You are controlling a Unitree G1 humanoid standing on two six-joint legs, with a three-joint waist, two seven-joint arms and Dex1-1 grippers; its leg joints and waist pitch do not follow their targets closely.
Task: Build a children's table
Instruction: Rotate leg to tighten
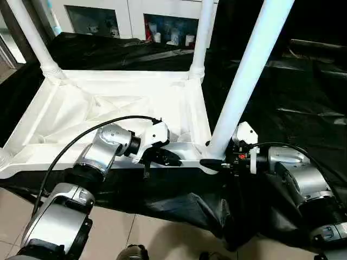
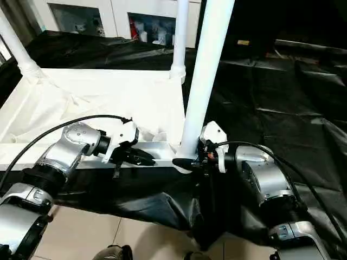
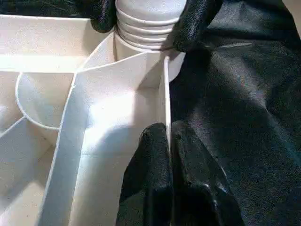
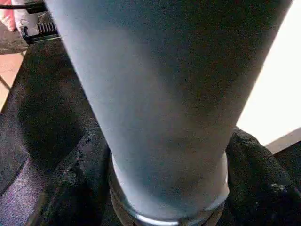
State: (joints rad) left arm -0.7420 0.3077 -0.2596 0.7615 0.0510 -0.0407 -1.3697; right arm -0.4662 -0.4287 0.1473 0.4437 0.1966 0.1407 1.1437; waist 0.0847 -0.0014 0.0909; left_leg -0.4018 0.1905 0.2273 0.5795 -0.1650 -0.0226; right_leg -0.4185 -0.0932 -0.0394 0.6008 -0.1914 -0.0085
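Left eye view shows the white tabletop (image 1: 108,108) lying underside-up on black sheeting (image 1: 303,97). Left gripper (image 3: 168,141) has its fingers pressed together, pinching the tabletop's thin near rim wall. Right gripper (image 1: 214,161) clasps the base of the near-right leg (image 1: 246,76), which stands in its corner socket.

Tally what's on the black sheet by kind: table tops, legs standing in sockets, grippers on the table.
Table top: 1
Legs: 3, far left leg, far right leg, near right leg
Grippers: 2, left gripper, right gripper
Total: 6
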